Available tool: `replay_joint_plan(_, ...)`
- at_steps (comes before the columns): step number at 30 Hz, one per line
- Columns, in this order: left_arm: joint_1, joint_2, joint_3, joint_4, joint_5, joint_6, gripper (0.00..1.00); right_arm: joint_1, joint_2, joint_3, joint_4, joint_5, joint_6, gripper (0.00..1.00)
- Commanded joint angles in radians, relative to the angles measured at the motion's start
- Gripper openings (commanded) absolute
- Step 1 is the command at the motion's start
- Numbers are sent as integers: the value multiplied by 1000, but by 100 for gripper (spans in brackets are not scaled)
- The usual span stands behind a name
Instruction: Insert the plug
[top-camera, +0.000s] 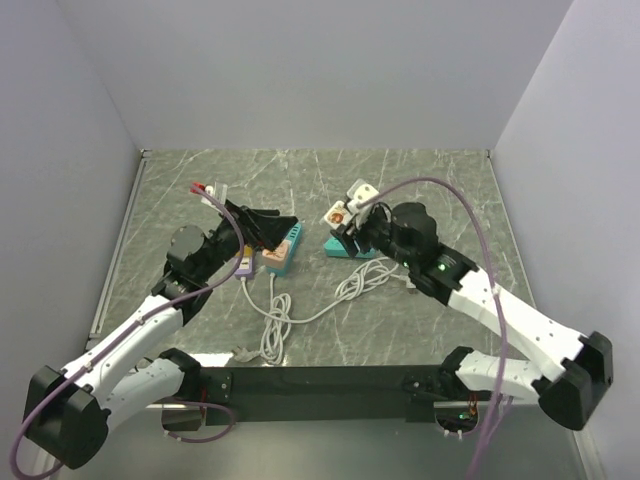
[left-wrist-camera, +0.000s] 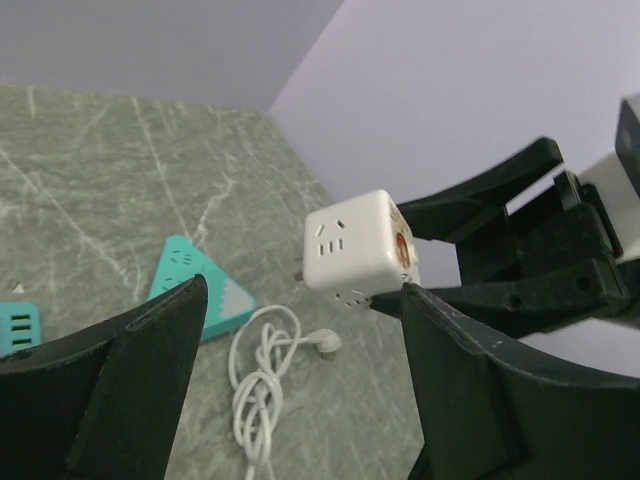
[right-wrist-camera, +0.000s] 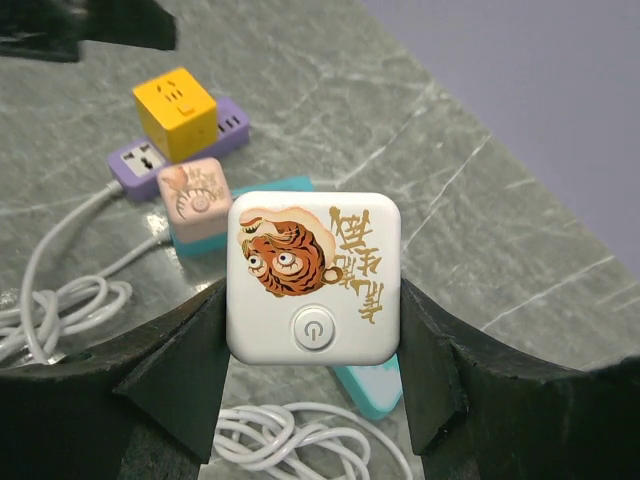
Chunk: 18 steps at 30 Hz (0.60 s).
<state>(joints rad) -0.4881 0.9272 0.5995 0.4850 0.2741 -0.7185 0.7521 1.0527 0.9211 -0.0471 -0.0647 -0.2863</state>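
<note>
White cable (top-camera: 275, 322) lies in loose loops low in the overhead frame, just above the arm bases, on the grey-green marbled worktop (top-camera: 420, 180). Higher up, left of centre, a purple strip (right-wrist-camera: 135, 160) carries a yellow cube (right-wrist-camera: 175, 112). Just beside it is a teal strip (top-camera: 286, 245) with a pink cube (right-wrist-camera: 195, 190) plugged in at its lower end in that frame. The left end effector (top-camera: 284, 226) hangs above this group, jaws spread wide with nothing between them.

Right of centre lies a second teal strip (top-camera: 345, 247). Over it, clear of the worktop, the right end effector (top-camera: 346, 218) is clamped tight on the plug (top-camera: 337, 212), a white cube. Its pads (right-wrist-camera: 205, 330) press two opposite sides. The face turned to the right wrist camera bears a tiger drawing, gold characters and a round power button. In the left wrist view the plug shows socket holes on two faces and a metal prong at its lower left edge.

Beyond, bare marble runs to the pale walls (top-camera: 300, 70) along the top of the overhead frame.
</note>
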Motion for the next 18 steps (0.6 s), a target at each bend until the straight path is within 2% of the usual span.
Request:
replay_joint_plan(1, 5, 18, -23, 23, -21, 76, 83, -62, 90, 94, 9, -96, 10, 0)
replay_joint_plan(5, 5, 67, -26, 52, -3, 152, 81, -120, 231, 166, -59, -184, -17, 0)
replay_joint_plan(11, 5, 107, -15, 44, 1, 191, 80, -166, 465, 326, -192, -271, -65, 0)
replay_joint_plan(15, 5, 125, -12, 41, 2, 211, 81, -183, 572, 416, -263, -282, -82, 0)
replay_joint_plan(18, 5, 148, -9, 46, 8, 223, 81, -188, 609, 418, -269, -265, -77, 0)
